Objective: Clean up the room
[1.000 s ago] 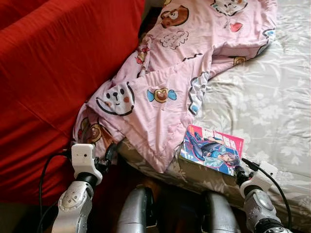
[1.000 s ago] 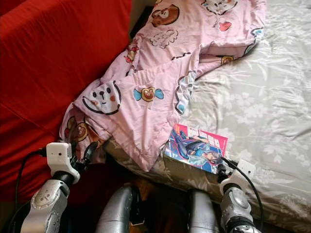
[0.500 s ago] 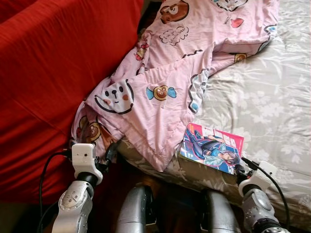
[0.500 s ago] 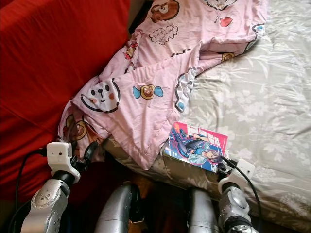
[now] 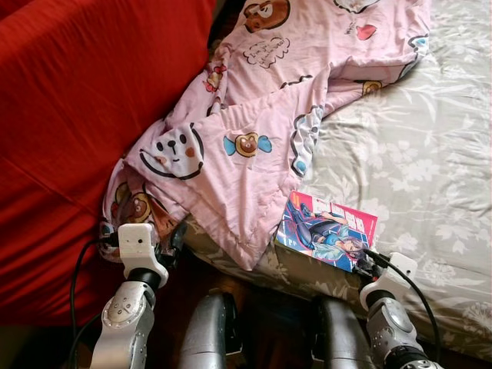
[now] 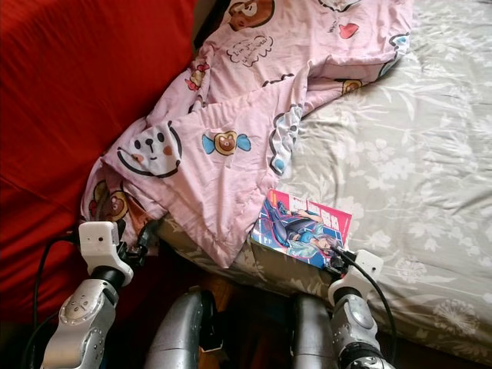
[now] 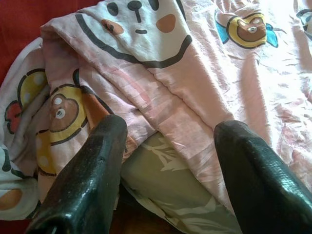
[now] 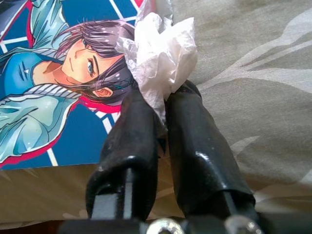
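Observation:
A crumpled white tissue (image 8: pixel 163 46) is pinched between the fingers of my right gripper (image 8: pixel 163 105), which is shut on it. It sits at the near corner of a colourful comic book (image 5: pixel 327 231) that lies on the grey flowered bed sheet (image 5: pixel 415 154) by the bed's front edge. My right gripper (image 5: pixel 367 265) is low at that edge. A pink cartoon-print blanket (image 5: pixel 254 131) spills over the bed's left corner. My left gripper (image 7: pixel 165 161) is open just in front of the blanket's hanging fold, touching nothing.
A large red fabric surface (image 5: pixel 77 100) rises on the left, close beside the blanket. My two silver legs (image 5: pixel 211 338) stand against the bed's front edge over dark floor. The bed sheet stretches away bare on the right.
The whole picture has shifted slightly, so the camera moved. Both grippers have shifted a little relative to the blanket and the book.

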Tool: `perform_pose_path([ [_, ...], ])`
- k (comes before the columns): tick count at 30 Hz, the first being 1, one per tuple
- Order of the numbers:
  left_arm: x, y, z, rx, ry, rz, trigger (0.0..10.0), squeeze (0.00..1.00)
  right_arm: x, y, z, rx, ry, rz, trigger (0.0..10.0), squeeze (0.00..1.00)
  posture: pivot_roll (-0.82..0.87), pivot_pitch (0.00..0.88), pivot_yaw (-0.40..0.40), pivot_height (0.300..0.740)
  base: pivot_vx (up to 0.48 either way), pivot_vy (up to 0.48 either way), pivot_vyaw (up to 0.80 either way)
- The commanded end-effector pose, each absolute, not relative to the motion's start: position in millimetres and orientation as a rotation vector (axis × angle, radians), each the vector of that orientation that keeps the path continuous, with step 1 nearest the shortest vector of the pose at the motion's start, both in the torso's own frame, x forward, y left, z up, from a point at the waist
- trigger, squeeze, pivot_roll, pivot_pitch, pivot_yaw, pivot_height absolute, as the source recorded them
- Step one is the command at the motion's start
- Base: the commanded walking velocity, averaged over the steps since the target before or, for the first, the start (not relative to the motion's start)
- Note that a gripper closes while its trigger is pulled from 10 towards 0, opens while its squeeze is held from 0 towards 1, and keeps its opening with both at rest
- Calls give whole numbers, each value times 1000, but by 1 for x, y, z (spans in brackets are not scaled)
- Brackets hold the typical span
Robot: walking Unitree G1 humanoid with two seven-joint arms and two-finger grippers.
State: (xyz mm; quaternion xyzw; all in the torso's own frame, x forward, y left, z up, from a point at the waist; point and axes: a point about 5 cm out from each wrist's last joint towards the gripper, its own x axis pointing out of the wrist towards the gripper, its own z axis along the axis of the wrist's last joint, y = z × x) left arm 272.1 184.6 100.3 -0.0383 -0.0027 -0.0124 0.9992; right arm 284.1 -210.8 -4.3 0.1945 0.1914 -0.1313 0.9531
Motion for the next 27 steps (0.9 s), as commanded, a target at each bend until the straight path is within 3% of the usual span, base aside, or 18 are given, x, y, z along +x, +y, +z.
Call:
perform_pose_path([
  [1, 268, 189, 91, -69, 26, -3, 10000, 0, 273, -204, -17, 400, 454, -260, 0, 0, 10, 320, 119, 636, 0, 0, 0],
  [15, 273, 182, 77, -96, 37, 24, 10000, 0, 273, -224, -3, 330, 293, -325, 0, 0, -62, 298, 71, 636, 0, 0, 0],
  [27, 260, 190, 45, -103, 125, 91, 10000, 0, 265, -218, 9, 245, 127, -234, 0, 0, -115, 256, 31, 636, 0, 0, 0],
])
